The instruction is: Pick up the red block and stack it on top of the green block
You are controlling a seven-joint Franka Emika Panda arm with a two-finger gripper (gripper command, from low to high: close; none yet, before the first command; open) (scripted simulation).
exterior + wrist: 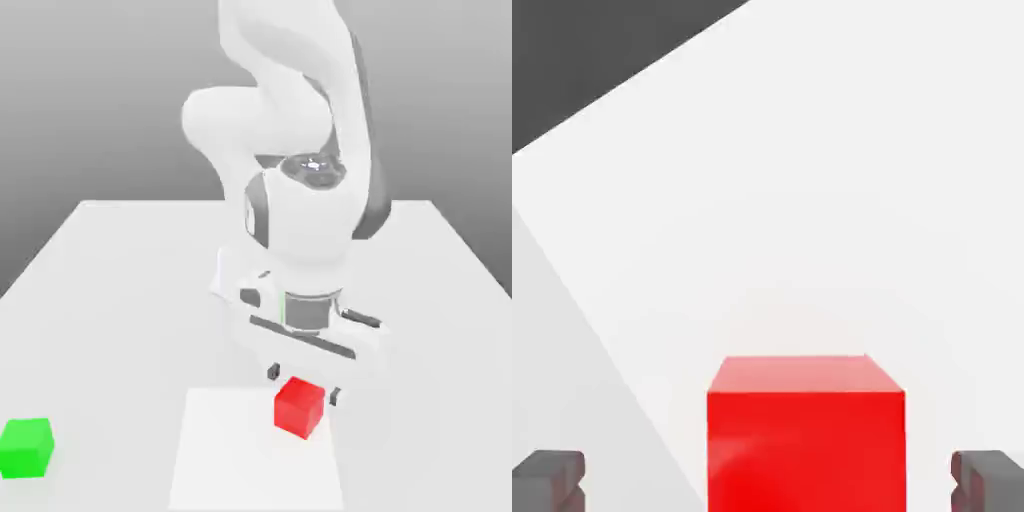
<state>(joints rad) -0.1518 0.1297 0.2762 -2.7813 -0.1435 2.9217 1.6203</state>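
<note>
Gripper (302,382), fingers (548,478) spread wide, is poised astride red block (299,405) near table's (120,300) front edge; grasping, lifting, stacking on green block (26,447) remain.

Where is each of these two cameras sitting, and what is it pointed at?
Exterior view: off the arm, raised, facing the white arm across the table; it sees the open tool over the red block and the green block at its left.
Hand view: on the hand, looking at the red block between the two dark fingertips.
Shared: red block, tool, table.
</note>
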